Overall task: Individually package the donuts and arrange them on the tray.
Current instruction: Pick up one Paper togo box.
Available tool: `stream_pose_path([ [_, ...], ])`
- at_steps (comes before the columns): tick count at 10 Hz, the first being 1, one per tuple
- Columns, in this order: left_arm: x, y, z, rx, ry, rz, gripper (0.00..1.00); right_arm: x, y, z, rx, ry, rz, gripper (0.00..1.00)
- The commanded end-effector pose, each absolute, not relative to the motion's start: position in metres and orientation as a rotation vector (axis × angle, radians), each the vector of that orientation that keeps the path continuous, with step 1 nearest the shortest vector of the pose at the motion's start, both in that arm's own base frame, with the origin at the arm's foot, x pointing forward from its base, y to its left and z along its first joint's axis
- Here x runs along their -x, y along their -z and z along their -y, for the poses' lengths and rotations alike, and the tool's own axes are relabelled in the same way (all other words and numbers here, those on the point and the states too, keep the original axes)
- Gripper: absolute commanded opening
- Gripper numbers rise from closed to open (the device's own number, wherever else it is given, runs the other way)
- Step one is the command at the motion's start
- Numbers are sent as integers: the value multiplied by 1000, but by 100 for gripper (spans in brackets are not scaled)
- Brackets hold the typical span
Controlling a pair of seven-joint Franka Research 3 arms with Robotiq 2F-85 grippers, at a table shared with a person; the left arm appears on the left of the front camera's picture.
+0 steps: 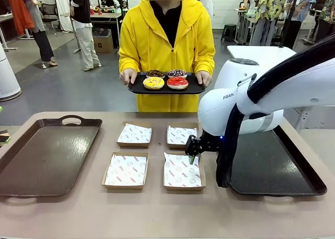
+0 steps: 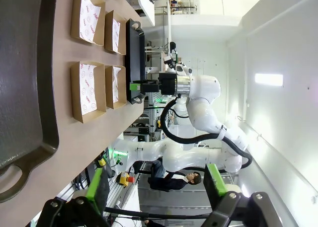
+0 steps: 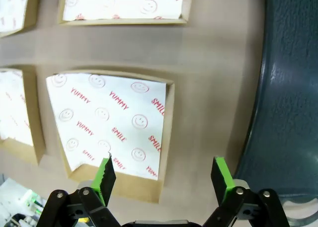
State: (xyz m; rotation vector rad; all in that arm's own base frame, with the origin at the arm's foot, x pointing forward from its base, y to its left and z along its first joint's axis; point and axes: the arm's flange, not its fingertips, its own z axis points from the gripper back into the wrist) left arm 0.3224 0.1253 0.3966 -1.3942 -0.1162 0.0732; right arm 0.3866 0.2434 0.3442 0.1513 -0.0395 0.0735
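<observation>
Right now, the 4 donuts are sitting close together on a black serving tray, which a person is holding in both hands at the far side of the table, well apart from either arm. The right gripper is hovering just above the near-right cardboard box, its jaws standing wide apart and gripping nothing. In its wrist view, 1 green pad is overlapping a corner of the printed paper liner. The left gripper is also hanging open and empty, near the brown tray.

Several things are looking risky. If that pad is dropping any lower, it is probably catching the loose liner and dragging it, or shoving the light box out of its row of 2. The serving tray is resting on hands, not on the table, so it may be wobbling when a gripper is reaching in. With the donuts crowded together, a finger going for 1 is likely nudging its neighbour. Squeezing too hard is likely smearing the glossy red donut.
</observation>
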Motion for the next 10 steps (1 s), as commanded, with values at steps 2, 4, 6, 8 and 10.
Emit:
stream_pose_path([
  [2, -321, -398, -126, 1414, -72, 133, 100, -395, -328, -259, -95, -43, 35, 100],
  [4, -321, -398, -126, 1414, -72, 133, 100, -395, -323, -261, -74, -60, 29, 100],
  [6, -321, -398, -126, 1414, -72, 133, 100, -394, -322, -261, -70, -72, 33, 44],
  [8, -321, -398, -126, 1414, -72, 133, 100, -394, -322, -261, -66, -69, 39, 0],
  [10, -321, -398, -126, 1414, -72, 133, 100, -394, -322, -261, -60, -64, 41, 0],
])
